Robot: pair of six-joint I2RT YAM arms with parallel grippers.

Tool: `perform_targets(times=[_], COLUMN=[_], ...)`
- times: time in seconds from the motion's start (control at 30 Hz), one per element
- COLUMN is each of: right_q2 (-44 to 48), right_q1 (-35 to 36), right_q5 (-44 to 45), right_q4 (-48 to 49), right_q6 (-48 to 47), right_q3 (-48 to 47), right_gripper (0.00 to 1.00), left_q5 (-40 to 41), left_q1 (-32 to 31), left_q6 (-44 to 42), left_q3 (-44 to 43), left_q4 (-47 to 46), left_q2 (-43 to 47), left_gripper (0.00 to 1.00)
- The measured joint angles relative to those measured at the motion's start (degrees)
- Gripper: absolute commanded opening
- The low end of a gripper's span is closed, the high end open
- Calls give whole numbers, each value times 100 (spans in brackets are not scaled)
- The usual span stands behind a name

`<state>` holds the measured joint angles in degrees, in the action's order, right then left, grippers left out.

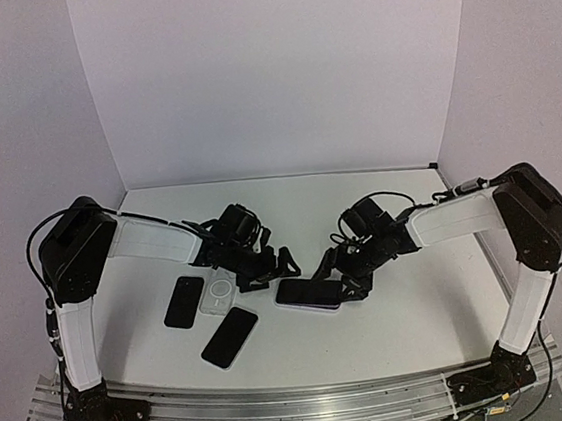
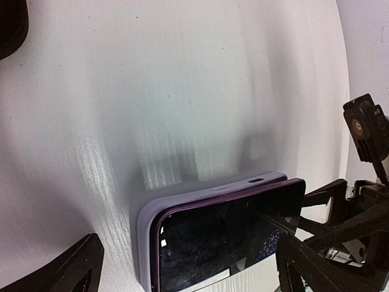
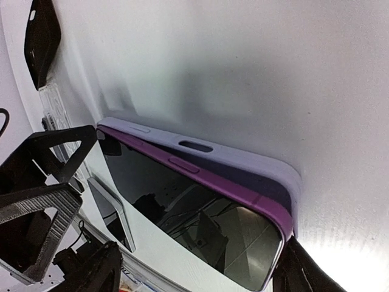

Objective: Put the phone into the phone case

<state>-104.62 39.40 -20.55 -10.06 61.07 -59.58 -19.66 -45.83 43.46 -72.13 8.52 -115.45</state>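
A purple phone with a dark screen lies face up, partly in a lavender case at the table's middle. In the left wrist view the phone sits low in the case at its left end and stands above the rim at the right. In the right wrist view the phone's purple edge rides above the case wall. My left gripper is open at the phone's left end. My right gripper is open at its right end, one finger against the phone's corner.
Left of the phone lie a clear case with a white ring, a black case or phone and a black phone. The black one and clear case also show in the right wrist view. White walls enclose the table.
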Motion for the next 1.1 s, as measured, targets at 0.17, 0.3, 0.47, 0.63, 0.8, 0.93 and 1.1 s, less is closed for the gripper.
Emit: perform_targets(times=[0.17, 0.3, 0.47, 0.63, 0.8, 0.93, 1.1], right_q2=[179, 360, 478, 400, 167, -52, -210], right_q1=[0, 0, -7, -4, -4, -4, 3], right_q5=[212, 522, 656, 714, 802, 840, 849], right_q4=[-440, -968, -1244, -1390, -1431, -1504, -1575], right_q6=[-65, -218, -371, -502, -593, -625, -648], right_q3=[-70, -210, -351, -517, -643, -668, -690], right_gripper=[78, 77, 69, 62, 57, 55, 51], left_q5=[35, 39, 30, -8, 12, 65, 194], left_q1=[-12, -14, -14, -18, -57, -166, -298], left_q6=[-4, -13, -23, -112, -214, -310, -430], left_q3=[2, 2, 2, -19, -105, -255, -403], left_q4=[6, 8, 10, 81, 356, 630, 854], left_q2=[5, 7, 8, 8, -9, -75, -169], left_gripper=[100, 100, 100, 96, 87, 76, 60])
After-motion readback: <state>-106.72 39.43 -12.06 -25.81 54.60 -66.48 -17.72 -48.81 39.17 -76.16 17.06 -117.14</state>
